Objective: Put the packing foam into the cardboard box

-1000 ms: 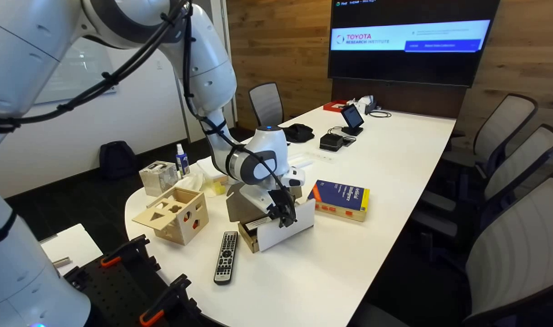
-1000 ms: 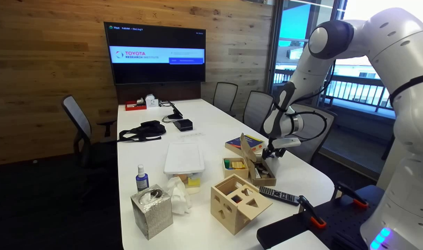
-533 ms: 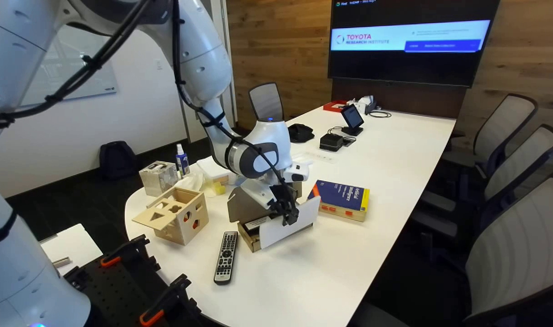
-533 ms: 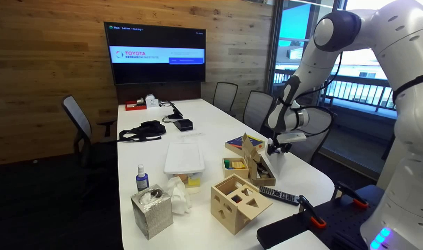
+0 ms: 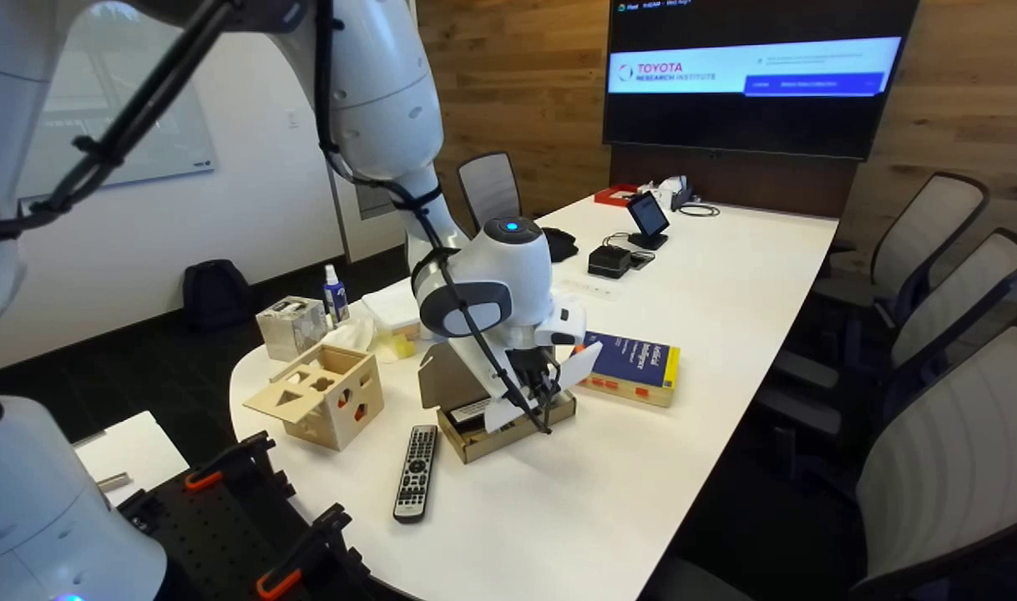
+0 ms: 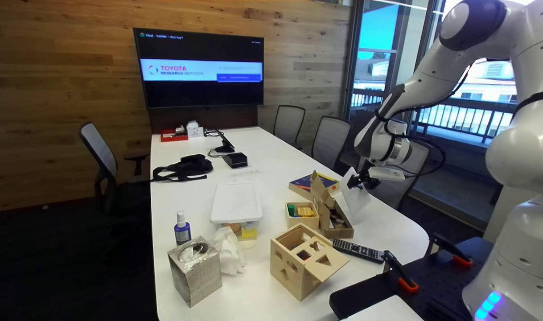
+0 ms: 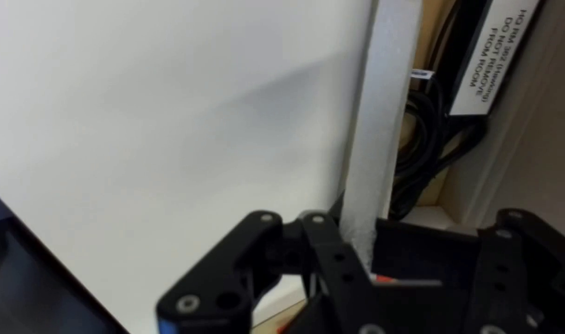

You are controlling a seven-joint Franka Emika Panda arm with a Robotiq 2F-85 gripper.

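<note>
My gripper [image 5: 544, 401] is shut on the packing foam [image 5: 585, 364], a thin white sheet. The foam [image 6: 357, 203] is tilted, along and over the long front side of the cardboard box [image 5: 513, 438]. It does not lie flat inside. In the wrist view the foam [image 7: 384, 93] shows as a narrow pale strip by the left finger of the gripper [image 7: 373, 246]; the exact contact is dark and partly hidden. The brown box [image 6: 340, 232] stands open with its flap [image 5: 450, 376] raised. Inside it lie a black device with a white label [image 7: 493, 60] and black cables [image 7: 419, 134].
A remote [image 5: 417, 473] lies beside the box's near end. A wooden shape cube [image 5: 335, 409] stands beyond it. A thick blue book [image 5: 629, 367] lies close to the box's far end. A small wooden tray with blocks [image 6: 302, 219] sits behind the raised flap.
My gripper has moved up and away from the box flap, tilting and lifting the foam with it. The foam's lower edge has risen, uncovering the box's front wall. The box has stayed put.
</note>
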